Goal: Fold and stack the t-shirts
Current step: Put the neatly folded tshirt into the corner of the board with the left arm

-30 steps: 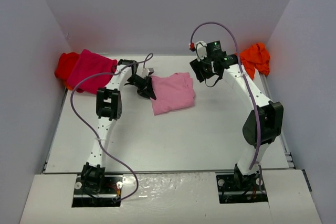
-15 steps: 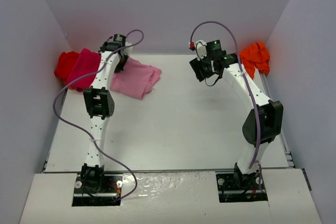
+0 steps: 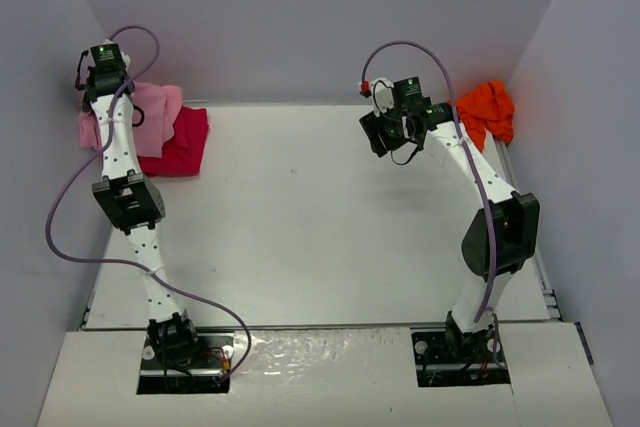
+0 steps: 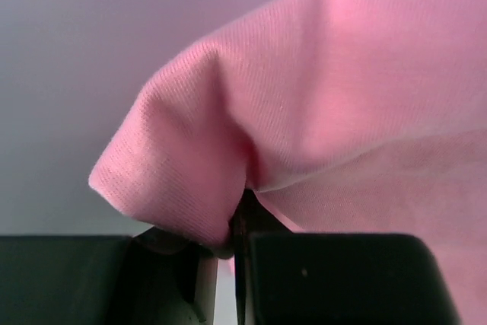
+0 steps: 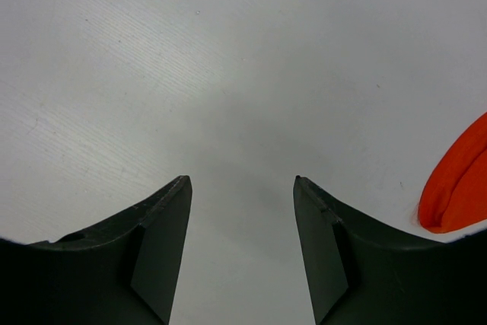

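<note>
Two grippers: we see left gripper (image 4: 236, 240) clamped on the light pink t-shirt (image 4: 335, 104) beside the magenta t-shirt (image 3: 186, 143), far-left corner; right gripper (image 5: 242, 253) jaws apart, empty, over the table (image 5: 228, 66).

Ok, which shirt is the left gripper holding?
The light pink t-shirt, pinched in the left gripper at the far left corner over the magenta t-shirt; the orange t-shirt lies untouched at the far right.
</note>
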Robot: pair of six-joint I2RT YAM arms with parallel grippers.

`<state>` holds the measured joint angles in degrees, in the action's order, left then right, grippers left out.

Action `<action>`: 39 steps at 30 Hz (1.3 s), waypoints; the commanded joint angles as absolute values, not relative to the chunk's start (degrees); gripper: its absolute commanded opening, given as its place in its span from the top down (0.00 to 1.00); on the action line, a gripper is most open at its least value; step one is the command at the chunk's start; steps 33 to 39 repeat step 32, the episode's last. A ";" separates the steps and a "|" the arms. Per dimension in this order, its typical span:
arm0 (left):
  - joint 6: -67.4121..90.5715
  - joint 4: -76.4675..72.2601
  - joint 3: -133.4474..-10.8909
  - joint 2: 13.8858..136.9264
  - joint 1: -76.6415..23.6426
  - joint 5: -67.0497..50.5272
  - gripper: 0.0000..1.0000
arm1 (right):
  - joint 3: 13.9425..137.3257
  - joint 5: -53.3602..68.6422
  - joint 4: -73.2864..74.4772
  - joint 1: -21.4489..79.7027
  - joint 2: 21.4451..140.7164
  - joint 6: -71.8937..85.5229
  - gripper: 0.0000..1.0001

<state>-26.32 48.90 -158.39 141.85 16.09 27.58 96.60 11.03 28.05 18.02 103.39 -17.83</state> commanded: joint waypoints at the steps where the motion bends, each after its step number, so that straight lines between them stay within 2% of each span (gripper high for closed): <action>1: -27.39 42.62 -159.23 138.76 15.11 29.16 0.73 | 97.47 13.24 26.54 18.40 102.92 -17.72 0.46; 4: -22.03 39.72 -153.31 134.87 15.91 22.12 0.08 | 97.38 13.27 26.54 18.28 103.36 -18.28 0.47; 5: -20.59 39.28 -151.30 133.51 15.98 20.38 0.04 | 97.38 13.27 26.47 18.28 103.43 -18.43 0.47; 15: -13.15 41.42 -152.68 130.03 13.54 13.54 0.03 | 97.82 13.13 26.46 18.28 102.81 -19.01 0.46; 23: -7.42 31.80 -130.28 112.48 11.95 1.79 0.03 | 100.33 6.61 26.28 17.73 100.06 -19.07 0.45; 29: -4.75 28.10 -115.94 102.84 11.28 -4.39 0.03 | 94.49 4.48 22.56 16.47 93.70 -19.77 0.44; 32: -5.13 22.77 -104.53 96.53 11.36 -7.07 0.03 | 89.23 8.20 18.60 13.67 88.69 -18.13 0.46; 39: -5.13 22.77 -104.53 96.53 11.36 -7.07 0.03 | 89.23 8.20 18.60 13.67 88.69 -18.13 0.46</action>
